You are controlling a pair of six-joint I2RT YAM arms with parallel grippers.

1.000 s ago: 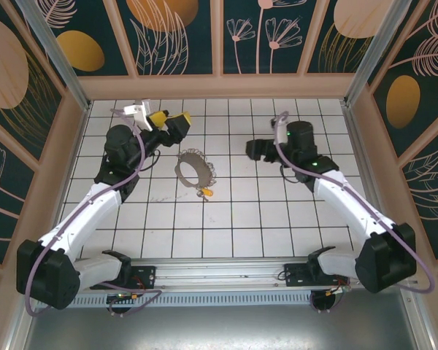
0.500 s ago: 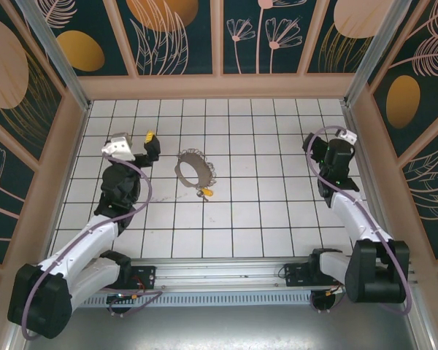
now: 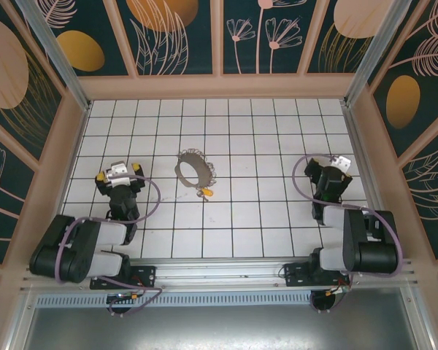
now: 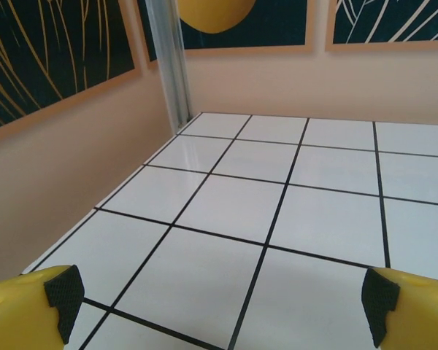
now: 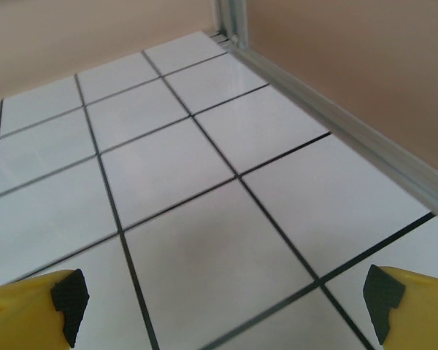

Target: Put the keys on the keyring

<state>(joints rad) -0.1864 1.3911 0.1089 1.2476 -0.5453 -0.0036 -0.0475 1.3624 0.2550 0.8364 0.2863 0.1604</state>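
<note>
The keyring (image 3: 196, 169), a broad, flat grey-brown ring with a fringed edge, lies on the tiled floor at the middle back. The tiny brass-yellow key (image 3: 206, 192) lies at the ring's near right edge, and I cannot tell whether it hangs on the ring. My left gripper (image 3: 119, 173) is folded back at the left, about two tiles from the ring, its yellow fingers spread open. In the left wrist view the gripper (image 4: 223, 306) stands open over bare tiles. My right gripper (image 3: 327, 169) sits far right, and in the right wrist view it (image 5: 226, 299) is open and empty.
Tan walls (image 4: 73, 168) with dark leaf panels enclose the white tiled floor (image 3: 255, 219). A metal corner post (image 4: 168, 65) stands ahead of the left gripper. The right side wall and its metal base rail (image 5: 350, 131) run close beside the right gripper.
Both arms have pulled back from the ring toward the near edge and folded over their bases, the left out to the left and the right out to the right. The ring and key lie unmoved.
</note>
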